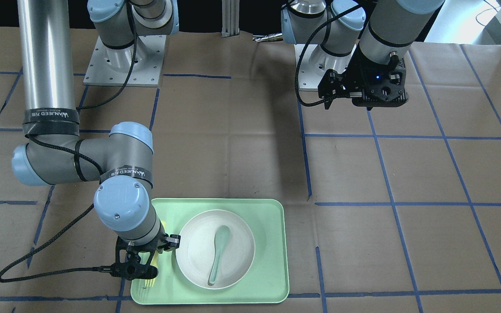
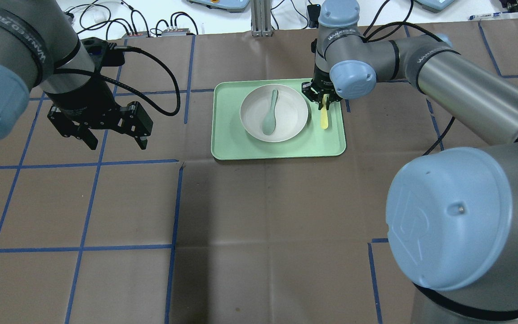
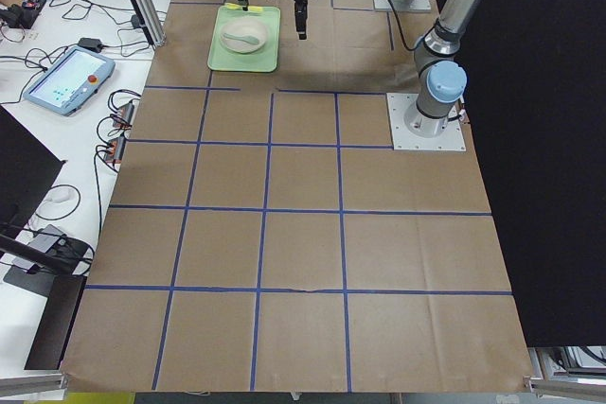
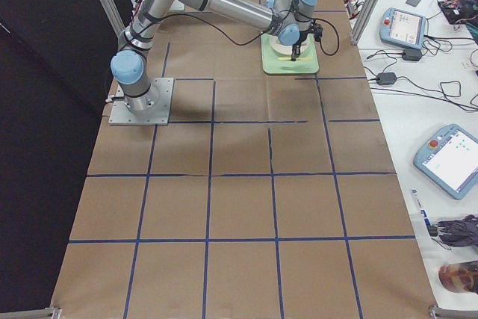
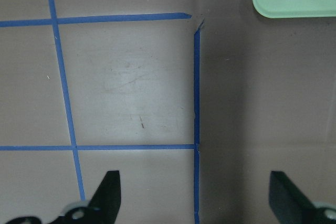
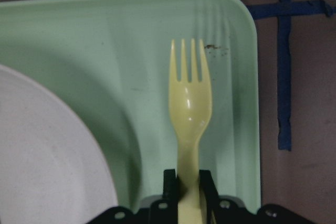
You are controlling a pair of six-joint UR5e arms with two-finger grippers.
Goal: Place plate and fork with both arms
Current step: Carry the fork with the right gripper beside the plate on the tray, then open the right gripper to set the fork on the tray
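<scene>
Across the overhead view, brown paper with blue tape lines covers the table (image 2: pixel 259 225). The right arm (image 2: pixel 461 90) reaches from the lower right to the top centre, and the left arm (image 2: pixel 16 54) hangs at the upper left.

Top centre lies the tray (image 2: pixel 281 150). The plate (image 2: pixel 292 112) sits on its middle, with a spoon (image 2: pixel 270 118) lying in the plate.

The fork (image 6: pixel 190 108) runs along the tray's floor on the plate's right, close to it but apart. In the right wrist view its tines point at the tray's upper right corner. I cannot tell whether it rests on the floor or hangs just above it.

The right gripper (image 6: pixel 188 182) is clenched on the fork's middle. The left gripper (image 2: pixel 118 145) hovers over bare table well apart from the tray, jaws spread wide and holding nothing.

Several things could go wrong from here:
- The pinch is narrow, so the fork may swing or slip in a quick move.
- A low lift could catch the tines on the tray's rim.
- The gripper stands just beside the plate, so a sideways drift could nudge it.
- The loose spoon may slide out if the plate tilts when taken.
</scene>
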